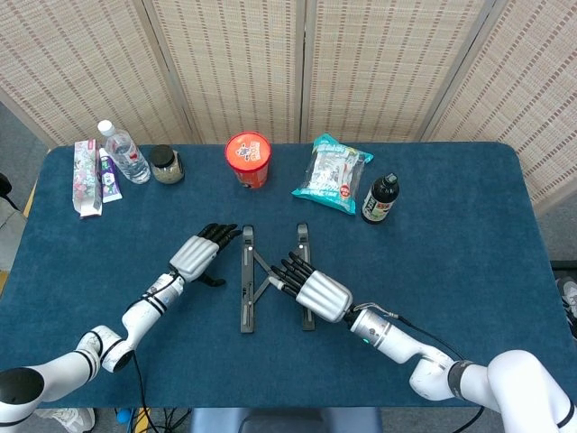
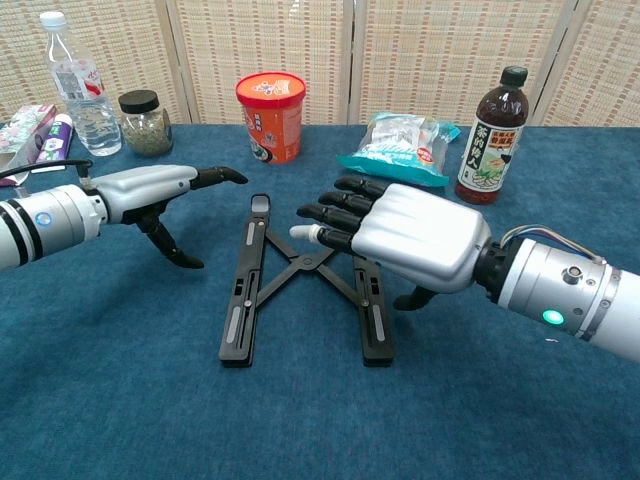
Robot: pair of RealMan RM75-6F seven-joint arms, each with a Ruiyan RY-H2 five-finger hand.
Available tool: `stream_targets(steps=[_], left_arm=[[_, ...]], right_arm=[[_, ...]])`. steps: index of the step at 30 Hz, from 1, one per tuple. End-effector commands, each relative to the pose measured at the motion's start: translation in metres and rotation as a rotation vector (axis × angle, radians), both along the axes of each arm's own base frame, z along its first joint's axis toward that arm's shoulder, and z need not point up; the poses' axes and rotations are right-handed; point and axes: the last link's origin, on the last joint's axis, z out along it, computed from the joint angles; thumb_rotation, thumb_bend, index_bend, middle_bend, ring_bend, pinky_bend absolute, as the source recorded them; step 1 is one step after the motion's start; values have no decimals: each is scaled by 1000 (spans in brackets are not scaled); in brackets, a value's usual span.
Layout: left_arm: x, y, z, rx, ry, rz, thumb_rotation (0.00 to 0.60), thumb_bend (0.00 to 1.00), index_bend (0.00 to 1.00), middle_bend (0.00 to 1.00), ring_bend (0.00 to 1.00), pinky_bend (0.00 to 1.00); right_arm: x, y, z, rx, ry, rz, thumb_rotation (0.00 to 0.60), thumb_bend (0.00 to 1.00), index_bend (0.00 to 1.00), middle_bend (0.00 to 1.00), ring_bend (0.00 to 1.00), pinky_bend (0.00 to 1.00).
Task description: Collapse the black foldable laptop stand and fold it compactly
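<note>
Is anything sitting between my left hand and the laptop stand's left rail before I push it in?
Nothing visible does. The left hand hovers open beside the laptop stand, with only bare blue table between them. The cup, jar and bottles stand along the far edge, out of the way. The right hand is over the right rail.

The left hand (image 2: 160, 188) hovers just left of the laptop stand (image 2: 303, 283), palm down, fingers extended toward it, thumb hanging below, holding nothing. The right hand (image 2: 400, 236) hangs over the stand's right rail, palm down, fingers spread and slightly curled, thumb tucked underneath, empty.
</note>
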Motion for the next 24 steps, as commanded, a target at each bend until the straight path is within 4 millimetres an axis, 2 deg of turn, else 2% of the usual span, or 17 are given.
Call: stream_targets(steps=[1, 24], left_arm=[[0, 3, 0, 2, 4, 6, 600, 115, 0, 0, 0, 6], [1, 19, -12, -16, -6, 51, 600, 115, 0, 0, 0, 5]], right_arm=[[0, 0, -3, 1, 4, 5, 600, 0, 0, 0, 0, 0], [1, -2, -12, -15, 16, 11, 600, 0, 0, 0, 0, 0]])
